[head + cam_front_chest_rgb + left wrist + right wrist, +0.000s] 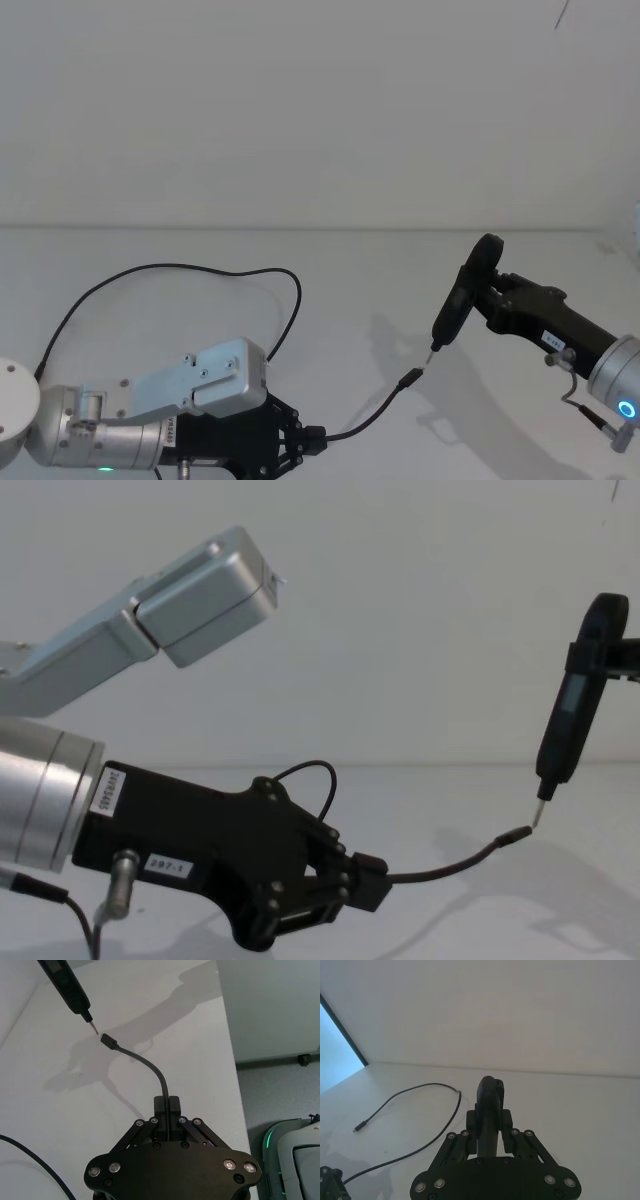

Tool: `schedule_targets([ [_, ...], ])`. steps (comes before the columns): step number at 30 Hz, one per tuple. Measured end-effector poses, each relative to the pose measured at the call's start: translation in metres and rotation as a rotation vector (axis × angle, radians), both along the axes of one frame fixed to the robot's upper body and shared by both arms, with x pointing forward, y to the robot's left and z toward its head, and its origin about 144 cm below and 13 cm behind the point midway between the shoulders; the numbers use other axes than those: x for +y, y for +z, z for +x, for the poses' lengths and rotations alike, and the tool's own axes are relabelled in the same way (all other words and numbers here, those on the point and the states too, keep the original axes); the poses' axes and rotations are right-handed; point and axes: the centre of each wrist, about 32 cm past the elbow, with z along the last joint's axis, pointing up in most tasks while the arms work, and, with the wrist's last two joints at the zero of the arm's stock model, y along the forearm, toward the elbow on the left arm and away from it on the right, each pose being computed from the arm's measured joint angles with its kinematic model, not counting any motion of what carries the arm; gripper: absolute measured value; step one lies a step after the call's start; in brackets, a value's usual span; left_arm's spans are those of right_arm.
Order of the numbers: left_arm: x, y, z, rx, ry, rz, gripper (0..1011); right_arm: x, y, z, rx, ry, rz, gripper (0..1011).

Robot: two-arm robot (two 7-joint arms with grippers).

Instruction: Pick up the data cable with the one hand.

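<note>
Left gripper: jaws closed on the data cable a short way behind its plug; the held end arches free above the white worktop. Remaining cable loops back across the worktop behind the left arm. Right gripper: jaws clamped on a black pen-shaped tool, its metal tip just beside the plug.
</note>
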Motion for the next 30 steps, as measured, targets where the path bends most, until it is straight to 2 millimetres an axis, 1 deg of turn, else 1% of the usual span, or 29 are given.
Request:
schedule_targets([
  [30,0.0000,0.0000,0.0000,0.000,0.000,0.000,42,-0.0035,0.0025,-0.0012,-0.002,0.061,-0.010,279],
])
